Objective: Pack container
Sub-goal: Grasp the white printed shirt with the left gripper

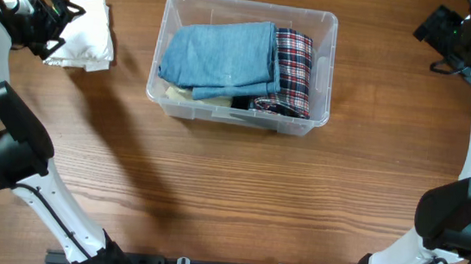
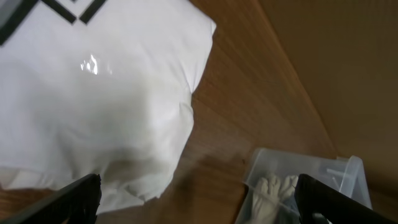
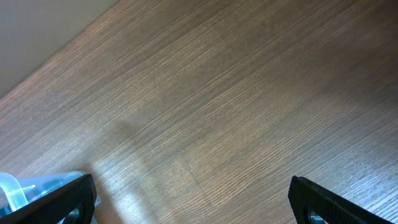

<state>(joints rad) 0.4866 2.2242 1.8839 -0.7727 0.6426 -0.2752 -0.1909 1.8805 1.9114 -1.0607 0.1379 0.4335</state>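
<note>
Denim-blue folded garment (image 1: pixel 217 56) is already lying in the container (image 1: pixel 248 1), which is sitting upper centre of the overhead frame on the wooden table (image 1: pixel 229 201). Red-and-black plaid garment (image 1: pixel 293 73) is lying beside it toward the right wall. A cream item (image 1: pixel 178 94) is showing underneath at the lower left corner. Something dark is peeking out between them, too small to tell.

Packing is looking mostly done, with the bin floor covered. Left to do, by my reading: the white folded cloth (image 1: pixel 84 35) is lying outside, upper left of the overhead frame, well apart from the container.

Left gripper (image 1: pixel 54 17) is hovering at that cloth's left edge, jaws spread wide, nothing clamped. In the left wrist view the cloth is filling the upper left and the finger ends are showing at the bottom corners. Right gripper (image 1: pixel 442 35) is hanging in the upper right, jaws wide apart, holding nothing, only bare wood under it.

Nothing is standing between cloth and bin. Possible snag: the cloth is going to have to go on top of the stacked clothes.
</note>
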